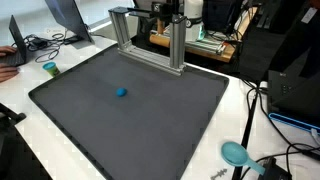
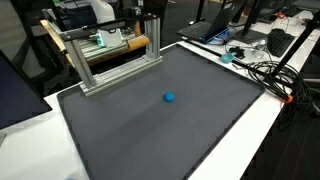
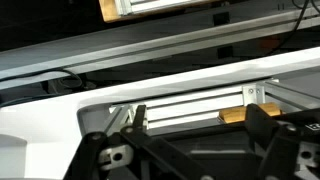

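Gripper [image 3: 190, 125] wide apart; blue ball [image 1: 121, 92] exterior-only

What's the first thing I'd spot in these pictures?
A tiny blue ball sits alone near the middle of a big dark mat, bright against the grey in both exterior views. Along one edge of the mat stands a metal frame, and the wrist view shows the open gripper close to it.

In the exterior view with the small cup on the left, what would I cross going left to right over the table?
Small teal cup → blue ball → teal round object. The aluminium frame spans the ball's stretch farther back, so it is left out.
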Robot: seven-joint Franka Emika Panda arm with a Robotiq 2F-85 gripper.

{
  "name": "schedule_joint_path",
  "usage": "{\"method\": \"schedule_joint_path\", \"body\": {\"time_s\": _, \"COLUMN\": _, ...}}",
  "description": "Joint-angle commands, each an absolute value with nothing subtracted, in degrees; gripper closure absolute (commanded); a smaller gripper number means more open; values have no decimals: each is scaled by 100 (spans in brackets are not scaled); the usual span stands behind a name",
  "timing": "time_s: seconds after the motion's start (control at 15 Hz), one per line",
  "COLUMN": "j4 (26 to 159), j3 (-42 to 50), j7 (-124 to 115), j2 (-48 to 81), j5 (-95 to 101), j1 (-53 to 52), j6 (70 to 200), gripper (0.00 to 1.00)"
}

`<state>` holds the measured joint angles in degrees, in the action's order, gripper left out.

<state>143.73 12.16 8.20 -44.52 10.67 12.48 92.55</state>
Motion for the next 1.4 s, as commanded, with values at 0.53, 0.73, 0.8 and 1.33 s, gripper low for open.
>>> {"method": "schedule_joint_path", "body": {"time_s": 0.53, "j4": 14561, "j3": 866, "j7": 481, "j2": -4994, "j5": 458, "j1": 794, "j6": 9922, "gripper": 0}}
{"method": "schedule_joint_path", "body": {"time_s": 0.73, "j4": 14679, "j3": 455, "j7": 72, "j2": -4805, "j5": 542, "j1": 691, "j6": 10646, "gripper": 0}}
{"method": "schedule_joint_path", "body": {"time_s": 0.8, "j4": 14701, "j3": 308, "j7": -155, "j2": -4732, "j5": 621, "j1": 722, "j6": 10830, "gripper": 0}}
{"method": "schedule_joint_path", "body": {"time_s": 1.33, "j4": 14715, "j3": 53, "j7": -554, "j2": -4607, "j5": 633, "j1": 687, "j6": 10969, "gripper": 0}}
